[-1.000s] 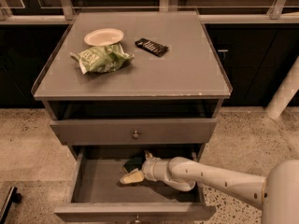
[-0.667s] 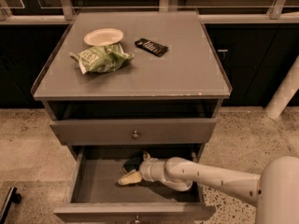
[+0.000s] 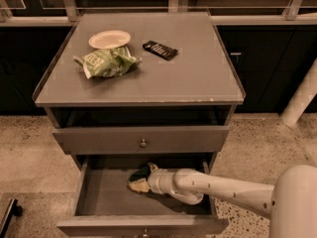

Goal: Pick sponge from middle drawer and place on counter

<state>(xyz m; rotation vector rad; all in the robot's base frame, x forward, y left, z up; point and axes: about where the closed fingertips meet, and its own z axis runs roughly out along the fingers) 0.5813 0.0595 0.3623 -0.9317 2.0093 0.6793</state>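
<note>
One sponge (image 3: 138,178), dark green, lies toward the back of the open middle drawer (image 3: 99,202), below the middle of the tabletop's front edge, with the robot's tool (image 3: 150,178) set against its right side. The pale wrist behind the tool masks it, so whether it is spread or closed on the sponge cannot be told.

The arm (image 3: 223,190) enters low from the front right, slanting over the drawer's right wall. This is apparently because the closed drawer front (image 3: 99,140) just above leaves only a shallow slot to reach through. A straight lift looks barred by that panel and the overhanging tabletop (image 3: 198,78). The likely way out is forward, past the drawer's own front panel, then up. Bare floor fills the drawer's left half.

On top, a snack bag (image 3: 106,63) and a plate (image 3: 109,38) crowd the back-left corner, and a dark packet (image 3: 160,49) sits near the middle of the back edge. The front half and the whole right side, down to the chipped front edge, look open for a set-down.
</note>
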